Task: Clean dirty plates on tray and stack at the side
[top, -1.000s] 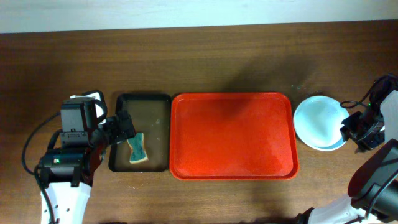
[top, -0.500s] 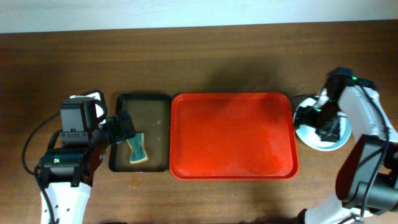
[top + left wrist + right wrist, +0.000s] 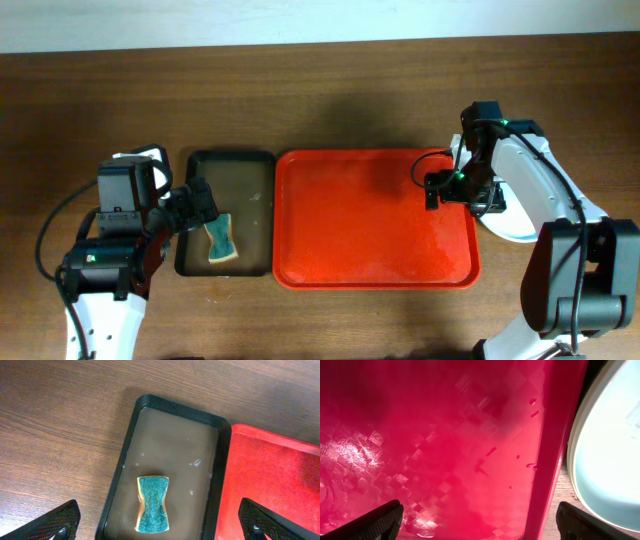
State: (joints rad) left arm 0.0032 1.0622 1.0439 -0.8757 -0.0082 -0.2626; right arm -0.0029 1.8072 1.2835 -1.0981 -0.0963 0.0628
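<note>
The tray (image 3: 375,225), a glossy red plastic rectangle with rounded corners and a raised rim, is seen at the middle of the wood-grain table (image 3: 320,100). Its floor is embossed with a fine diamond pattern and dotted with a few droplets. The plates (image 3: 518,228), round, shallow and smooth, pale mint-blue with a whiter rim, are set on the table just beside the tray at its 3 o'clock. They are partly hidden by the right arm, and their number cannot be told.

The right gripper (image 3: 438,188) is held above the tray toward its 2 o'clock side, its fingers spread wide with nothing gripped. At the tray's 9 o'clock a black-rimmed, grey-brown tray (image 3: 230,155) is placed, with a waisted, green-topped sponge (image 3: 221,240) lying in it. The left gripper (image 3: 197,205) is held over that tray's 9 o'clock rim, its fingers parted wide and empty.
</note>
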